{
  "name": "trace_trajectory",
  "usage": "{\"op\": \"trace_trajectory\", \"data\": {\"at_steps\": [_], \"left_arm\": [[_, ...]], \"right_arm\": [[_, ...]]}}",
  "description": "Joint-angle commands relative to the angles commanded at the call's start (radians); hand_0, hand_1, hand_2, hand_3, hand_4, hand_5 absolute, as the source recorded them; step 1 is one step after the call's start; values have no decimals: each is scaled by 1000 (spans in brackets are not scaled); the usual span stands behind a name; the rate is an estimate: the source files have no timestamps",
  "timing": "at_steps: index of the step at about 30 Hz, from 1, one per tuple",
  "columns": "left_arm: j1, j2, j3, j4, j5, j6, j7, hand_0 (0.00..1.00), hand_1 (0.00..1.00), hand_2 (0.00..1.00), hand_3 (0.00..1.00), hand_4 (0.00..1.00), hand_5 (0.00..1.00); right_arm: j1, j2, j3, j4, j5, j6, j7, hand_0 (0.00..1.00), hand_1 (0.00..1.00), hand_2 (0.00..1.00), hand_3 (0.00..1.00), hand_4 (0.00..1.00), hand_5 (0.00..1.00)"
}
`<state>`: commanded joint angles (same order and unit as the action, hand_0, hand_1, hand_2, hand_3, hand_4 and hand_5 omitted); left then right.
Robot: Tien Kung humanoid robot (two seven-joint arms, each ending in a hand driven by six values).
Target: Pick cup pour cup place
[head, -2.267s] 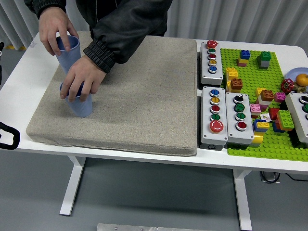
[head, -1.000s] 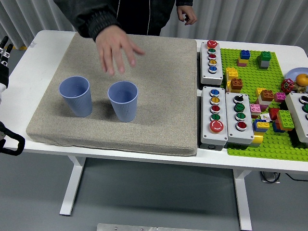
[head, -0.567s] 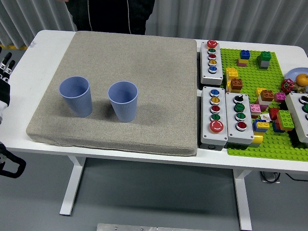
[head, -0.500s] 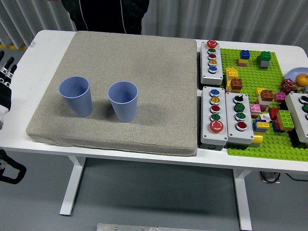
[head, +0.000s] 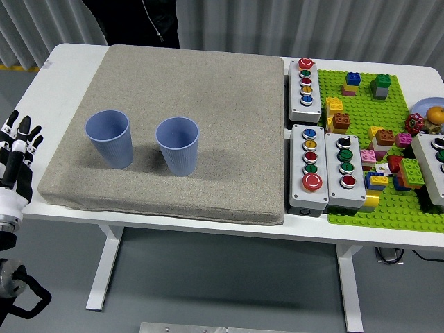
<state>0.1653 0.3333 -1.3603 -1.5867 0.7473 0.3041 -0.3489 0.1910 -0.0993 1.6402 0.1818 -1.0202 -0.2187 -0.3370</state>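
My left hand (head: 16, 156) is hovering at the table's left edge, fingers seemingly spread, holding nothing, well apart from both blue cups (head: 109, 138).

Two periwinkle-blue cups, the left cup (head: 108, 138) and the right cup (head: 177, 145), sit on a speckled beige-grey mat (head: 229, 104). The table (head: 66, 69) is white. To the right, grey button boxes (head: 311, 168) carry red, green, yellow and blue buttons. A bright green studded baseplate (head: 388, 111) holds multicoloured bricks. The left hand (head: 15, 170) is black and white.
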Motion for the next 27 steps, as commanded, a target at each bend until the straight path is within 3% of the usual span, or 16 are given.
{"op": "trace_trajectory", "data": {"at_steps": [5,6,7,11,12,17,18,23,24,27], "left_arm": [[-4,-11,39,20,121,58,4,912,891,979,992,916,597],[-6,-12,43,23,150,64,8,915,903,998,998,922,535],[-7,-13,45,24,163,66,9,915,903,998,998,922,535],[-22,-17,56,53,242,54,38,915,903,998,998,922,535],[-24,-18,57,56,251,51,42,938,935,998,998,902,320],[-28,-23,75,76,321,9,74,938,935,998,998,902,320],[-29,-24,76,77,324,6,76,961,953,998,998,854,211],[-33,-29,85,94,362,-18,97,961,953,998,998,854,211],[-37,-29,86,100,373,-22,104,974,963,998,998,821,149],[-46,-28,93,106,390,-31,117,974,963,998,998,821,149]], "right_arm": [[3,0,-3,0,5,-3,1,703,632,573,574,2,102],[3,1,-4,0,7,-3,1,703,632,573,574,2,105],[3,1,-4,0,7,-4,1,703,632,573,574,2,105],[4,0,-9,0,14,-6,2,703,632,573,574,2,105],[5,0,-9,0,15,-6,2,703,632,572,574,2,105],[3,1,-10,0,15,-8,1,703,632,572,574,2,105],[3,1,-10,0,15,-8,1,703,632,573,574,2,107],[3,2,-10,1,15,-9,0,703,632,573,574,2,107],[3,2,-10,1,15,-9,0,703,632,573,574,2,106],[5,2,-10,1,16,-10,0,703,632,573,574,2,106]]}}
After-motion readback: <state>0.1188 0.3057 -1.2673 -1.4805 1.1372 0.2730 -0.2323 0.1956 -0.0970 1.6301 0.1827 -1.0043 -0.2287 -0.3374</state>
